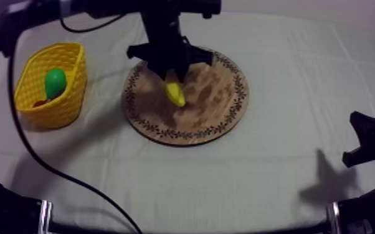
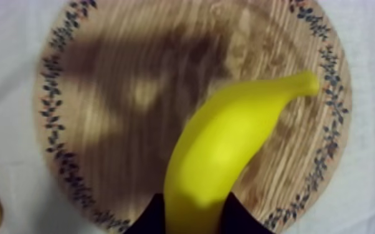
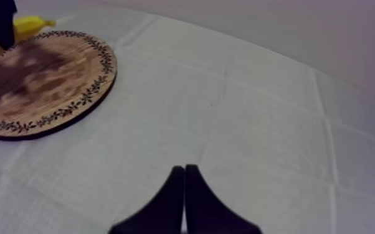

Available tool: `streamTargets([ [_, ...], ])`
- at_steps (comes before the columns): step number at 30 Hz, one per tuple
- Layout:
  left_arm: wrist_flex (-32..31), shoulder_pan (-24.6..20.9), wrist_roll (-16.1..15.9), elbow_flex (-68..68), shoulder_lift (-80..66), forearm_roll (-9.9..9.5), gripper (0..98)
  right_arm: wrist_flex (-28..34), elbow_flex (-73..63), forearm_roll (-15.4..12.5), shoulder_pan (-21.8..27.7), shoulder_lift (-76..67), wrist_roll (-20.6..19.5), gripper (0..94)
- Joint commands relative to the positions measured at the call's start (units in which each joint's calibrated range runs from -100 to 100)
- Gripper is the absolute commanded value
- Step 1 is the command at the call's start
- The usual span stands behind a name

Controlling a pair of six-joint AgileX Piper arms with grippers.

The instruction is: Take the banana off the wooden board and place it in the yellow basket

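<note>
The yellow banana is over the round wooden board, with my left gripper shut on its upper end. From the left wrist, the banana runs out from between the two black fingers across the board. I cannot tell whether its tip touches the wood. The yellow basket stands left of the board. My right gripper rests low at the table's right side. Its fingers lie together as a narrow wedge, shut on nothing.
A green pear and a small red fruit lie in the basket. From the right wrist, the board is far off with the banana at its far side. Bare cloth covers the front and right of the table.
</note>
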Motion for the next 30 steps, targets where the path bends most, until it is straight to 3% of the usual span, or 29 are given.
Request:
streamTargets([
  [1, 0.1, -0.2, -0.6, 3.0, -5.8, -0.14, 19.8, 0.0, 0.0, 0.0, 0.0, 0.0, 0.0, 0.3],
  [14, 7.3, -5.0, -5.7, 13.4, -26.3, 0.03, 23.0, 0.0, 0.0, 0.0, 0.0, 0.0, 0.0, 0.3],
  [30, 8.1, -17.1, -10.4, 11.8, -35.7, -5.96, 24.2, 0.0, 0.0, 0.0, 0.0, 0.0, 0.0, 0.3],
])
